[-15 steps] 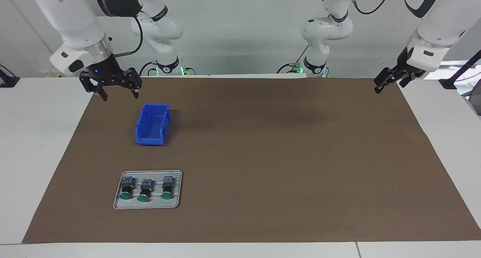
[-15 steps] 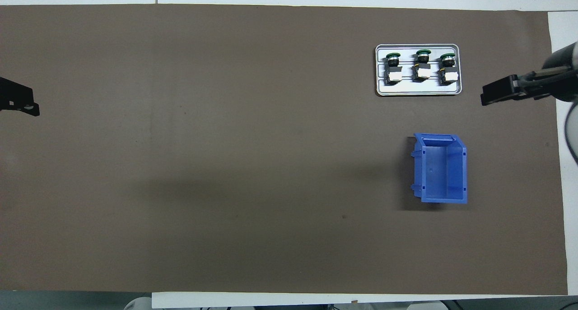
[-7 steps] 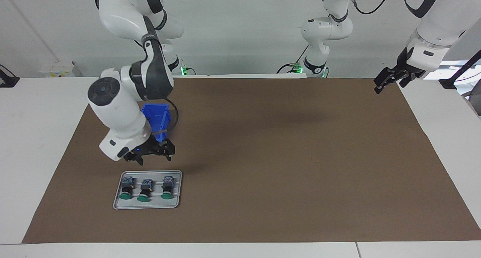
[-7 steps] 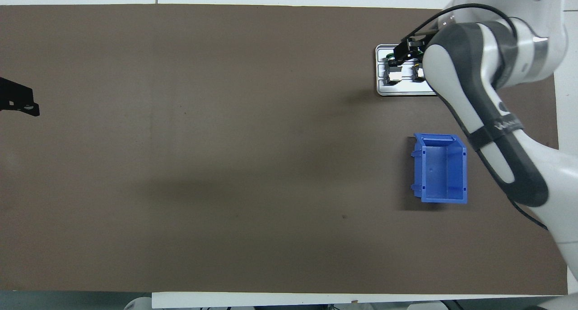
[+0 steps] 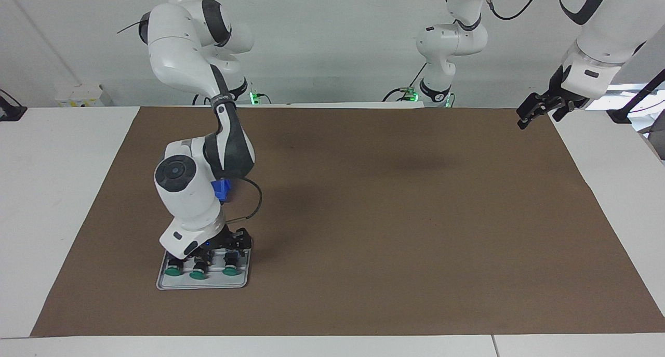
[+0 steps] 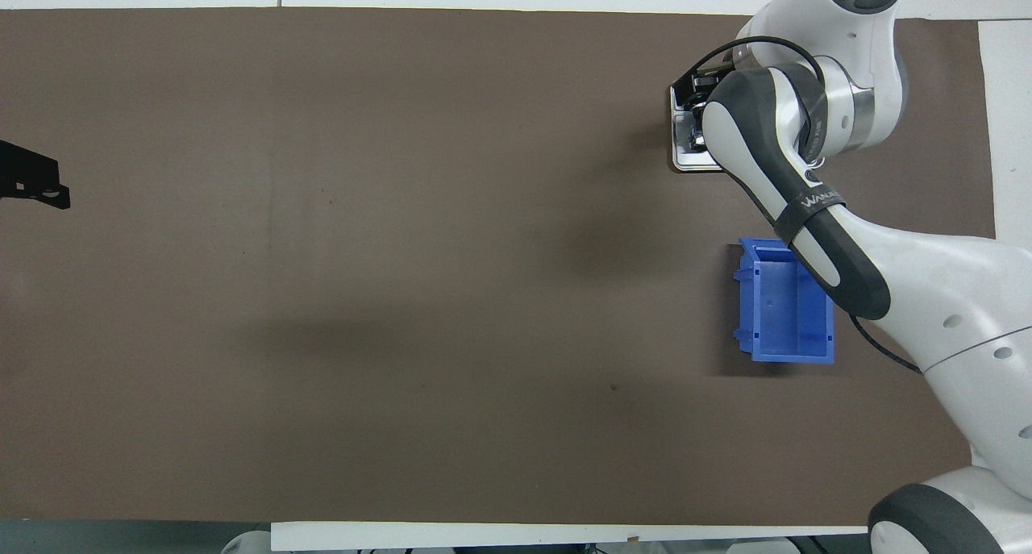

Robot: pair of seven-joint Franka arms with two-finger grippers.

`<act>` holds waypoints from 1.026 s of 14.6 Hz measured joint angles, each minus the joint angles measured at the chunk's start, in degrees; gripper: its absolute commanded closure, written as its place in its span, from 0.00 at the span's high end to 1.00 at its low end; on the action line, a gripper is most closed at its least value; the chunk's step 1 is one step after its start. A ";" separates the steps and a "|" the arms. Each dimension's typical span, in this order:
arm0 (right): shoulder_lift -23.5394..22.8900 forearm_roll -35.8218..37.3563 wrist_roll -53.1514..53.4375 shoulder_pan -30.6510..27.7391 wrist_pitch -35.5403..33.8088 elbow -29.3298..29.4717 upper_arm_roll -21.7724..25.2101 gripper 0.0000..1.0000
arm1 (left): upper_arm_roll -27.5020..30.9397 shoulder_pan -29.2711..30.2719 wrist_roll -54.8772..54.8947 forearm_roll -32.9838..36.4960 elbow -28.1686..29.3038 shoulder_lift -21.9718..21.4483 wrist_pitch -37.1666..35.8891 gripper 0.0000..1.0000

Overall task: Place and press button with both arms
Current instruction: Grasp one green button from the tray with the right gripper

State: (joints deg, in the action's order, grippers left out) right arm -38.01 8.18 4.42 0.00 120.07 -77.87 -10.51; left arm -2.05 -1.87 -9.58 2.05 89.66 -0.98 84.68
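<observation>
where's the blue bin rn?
The blue bin sits on the brown mat toward the right arm's end of the table, nearer to the robots than the button tray; the right arm mostly hides it in the facing view.

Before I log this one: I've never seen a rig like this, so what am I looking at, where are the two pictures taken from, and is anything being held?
These are two white robot arms, each ending in a black two-finger gripper. One picture is taken from across the table, facing the robots; the other looks steeply down from above their end. A brown mat covers the table. On it sit a blue bin and, farther from the robots, a grey tray with three green-capped buttons. The right gripper is low over the tray, jaws open above the buttons, and holds nothing that I can see. The left gripper waits open and empty over the mat's corner at its own end.
</observation>
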 measured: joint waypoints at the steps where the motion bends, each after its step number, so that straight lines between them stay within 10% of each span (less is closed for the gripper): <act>1: 0.00 -0.02 0.00 -0.03 0.70 -0.66 0.00 0.91 | 0.01 0.00 0.07 0.00 0.00 0.00 0.00 1.00; 11: -0.01 -0.06 0.00 -0.26 8.10 -7.69 0.00 0.70 | 0.20 0.05 0.22 0.00 0.02 0.00 0.16 1.00; 15: 0.10 -0.03 0.00 -0.70 7.96 -8.64 0.05 0.06 | 0.24 0.05 0.22 0.00 0.07 0.00 0.77 1.00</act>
State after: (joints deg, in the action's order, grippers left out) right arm -37.91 8.14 4.42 -0.70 128.02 -86.51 -10.47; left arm -1.81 -1.82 -9.36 2.05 89.73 -0.98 85.45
